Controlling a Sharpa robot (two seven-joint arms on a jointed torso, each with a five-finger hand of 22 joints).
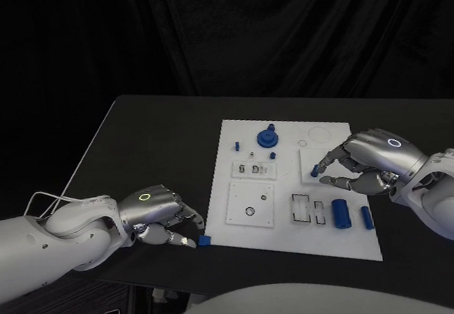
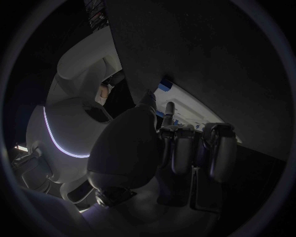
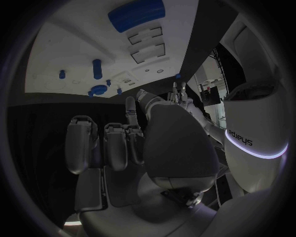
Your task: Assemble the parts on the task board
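Observation:
The white task board (image 1: 292,230) lies mid-table. At the board's near left corner my left hand (image 1: 155,212) has its fingers curled in and hovers empty near a small blue part (image 1: 205,240); the part (image 2: 163,87) sits just past the thumb (image 2: 167,109). My right hand (image 1: 366,157) hovers over the board's right side, fingers slightly apart and pointing left. One of its fingertips is beside a small blue peg (image 1: 316,168). A blue gear with a post (image 1: 266,136) stands at the far end. Two blue cylinders (image 1: 340,211) (image 1: 368,217) lie at the near right.
The board carries recessed square plates (image 1: 250,203) and slots (image 1: 311,209). The black table's near edge runs right beside my left hand. A thin white cable (image 1: 78,171) loops by my left arm. Dark curtains hang behind.

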